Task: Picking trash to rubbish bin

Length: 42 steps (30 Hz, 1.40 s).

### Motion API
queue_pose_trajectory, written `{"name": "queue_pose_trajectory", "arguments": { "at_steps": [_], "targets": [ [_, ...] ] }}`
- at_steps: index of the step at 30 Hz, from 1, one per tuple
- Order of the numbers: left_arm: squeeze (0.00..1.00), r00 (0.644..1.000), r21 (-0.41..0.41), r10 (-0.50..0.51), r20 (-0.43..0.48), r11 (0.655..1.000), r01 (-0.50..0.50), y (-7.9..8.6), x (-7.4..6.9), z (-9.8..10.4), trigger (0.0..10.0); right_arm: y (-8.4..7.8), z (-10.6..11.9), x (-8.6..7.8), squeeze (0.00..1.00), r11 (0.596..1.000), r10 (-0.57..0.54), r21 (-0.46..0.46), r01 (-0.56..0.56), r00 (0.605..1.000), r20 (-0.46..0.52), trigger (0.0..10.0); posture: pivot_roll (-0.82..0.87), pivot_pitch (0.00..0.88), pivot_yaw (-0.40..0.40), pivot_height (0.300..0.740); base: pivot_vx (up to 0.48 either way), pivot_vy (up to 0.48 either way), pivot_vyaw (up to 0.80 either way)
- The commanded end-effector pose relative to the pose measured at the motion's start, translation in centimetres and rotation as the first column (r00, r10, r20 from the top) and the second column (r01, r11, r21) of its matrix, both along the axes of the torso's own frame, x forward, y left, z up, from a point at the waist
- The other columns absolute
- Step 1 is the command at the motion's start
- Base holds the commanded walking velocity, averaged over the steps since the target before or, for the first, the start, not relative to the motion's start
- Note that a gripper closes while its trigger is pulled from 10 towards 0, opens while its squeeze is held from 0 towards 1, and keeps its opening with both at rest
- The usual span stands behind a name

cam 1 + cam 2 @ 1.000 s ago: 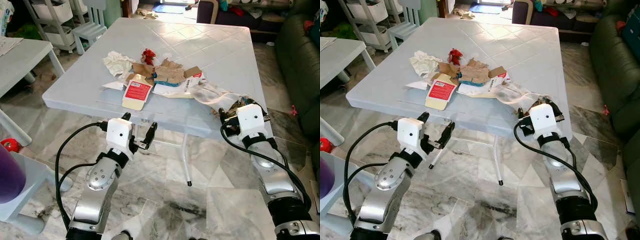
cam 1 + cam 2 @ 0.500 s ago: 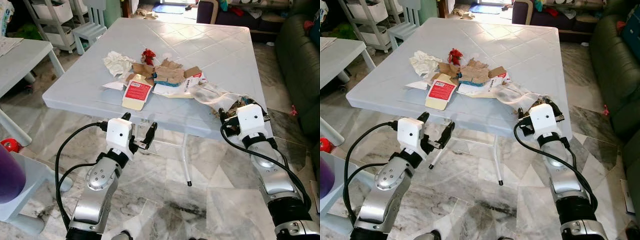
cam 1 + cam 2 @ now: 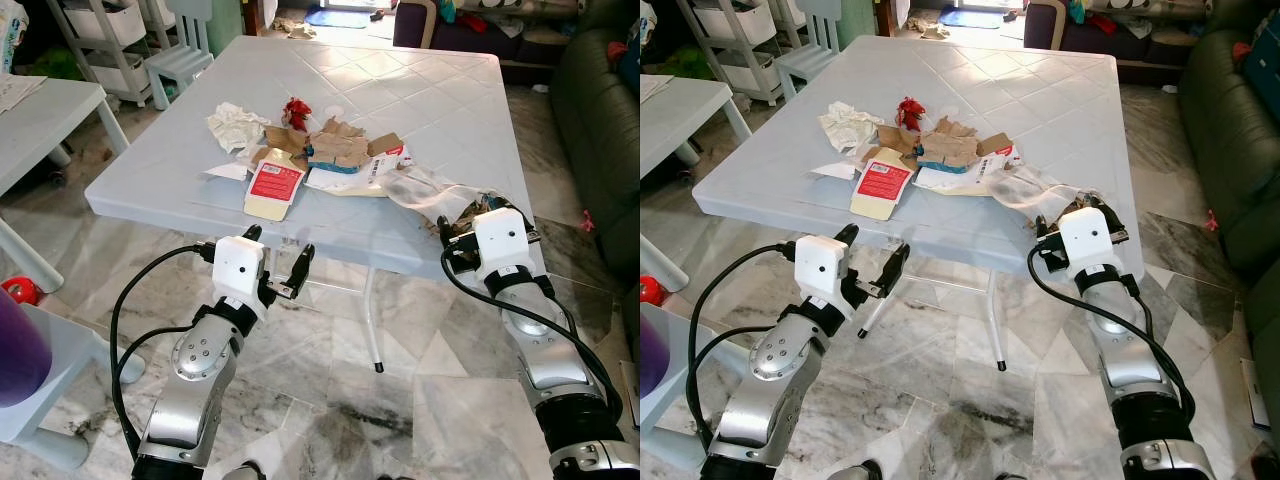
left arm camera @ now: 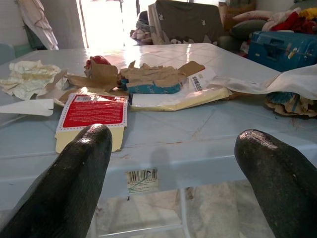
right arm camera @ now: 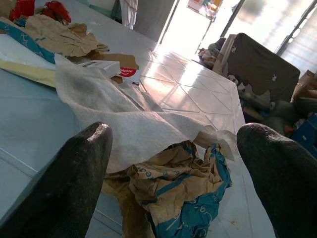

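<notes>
While the left gripper (image 3: pixel 276 262) hangs spread just off the table (image 3: pixel 430 110) edge, the right gripper (image 5: pixel 173 163) gapes around crumpled brown-and-blue paper (image 5: pixel 178 186) at the table's near corner

home living room: dark green sofa (image 3: pixel 600 100), marble floor (image 3: pixel 330 350), plastic table (image 3: pixel 440 110), storage shelves (image 3: pixel 105 40).

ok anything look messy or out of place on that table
Yes. Torn brown cardboard scraps, crumpled white paper and a red-labelled packet lie scattered across the white table. A crumpled brown-and-teal paper wad sits at its near right edge, between the right gripper's open fingers.
</notes>
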<state>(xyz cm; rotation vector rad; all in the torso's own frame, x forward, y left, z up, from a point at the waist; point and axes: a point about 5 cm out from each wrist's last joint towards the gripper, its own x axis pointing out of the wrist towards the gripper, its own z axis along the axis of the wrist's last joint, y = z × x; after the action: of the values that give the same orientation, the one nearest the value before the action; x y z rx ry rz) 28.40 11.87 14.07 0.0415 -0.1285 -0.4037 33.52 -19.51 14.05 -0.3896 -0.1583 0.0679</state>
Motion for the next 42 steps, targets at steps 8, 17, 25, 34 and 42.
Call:
{"name": "queue_pose_trajectory", "arguments": {
  "at_steps": [8,17,25,34,42],
  "targets": [
    [0.00,1.000,0.002,-0.003,0.007,1.000,0.003,0.0,0.0,0.1,10.0,-0.1,0.2,-0.1,0.00,1.000,-0.010,-0.001,0.010,1.000,0.009,10.0,0.00,0.118,-0.037,0.740,0.000,0.000,0.00],
    [0.00,0.999,0.006,0.035,0.035,0.999,-0.035,-0.1,0.3,0.3,10.0,0.7,1.2,-0.6,0.00,0.998,0.065,-0.011,-0.064,0.996,0.060,10.0,-0.02,0.122,-0.042,0.740,0.000,0.000,0.00],
    [0.00,0.998,0.004,0.044,0.043,0.999,-0.044,-0.1,0.3,0.3,10.0,2.2,1.4,-0.7,0.00,0.983,0.166,-0.083,-0.161,0.984,0.061,10.0,-0.02,0.128,-0.048,0.740,0.000,0.000,0.00],
    [0.00,0.998,0.005,0.048,0.038,0.999,-0.049,-0.1,-0.2,0.1,10.0,2.4,1.3,0.6,0.00,0.967,0.195,-0.174,-0.187,0.980,0.032,10.0,-0.01,0.146,-0.053,0.740,0.000,0.000,0.00],
    [0.00,0.998,0.013,0.049,0.029,0.999,-0.050,0.1,-0.8,-0.1,10.0,3.2,1.2,2.7,0.00,0.946,0.197,-0.259,-0.196,0.980,-0.023,10.0,0.02,0.162,-0.058,0.740,0.000,0.000,0.00]
  ]
}}
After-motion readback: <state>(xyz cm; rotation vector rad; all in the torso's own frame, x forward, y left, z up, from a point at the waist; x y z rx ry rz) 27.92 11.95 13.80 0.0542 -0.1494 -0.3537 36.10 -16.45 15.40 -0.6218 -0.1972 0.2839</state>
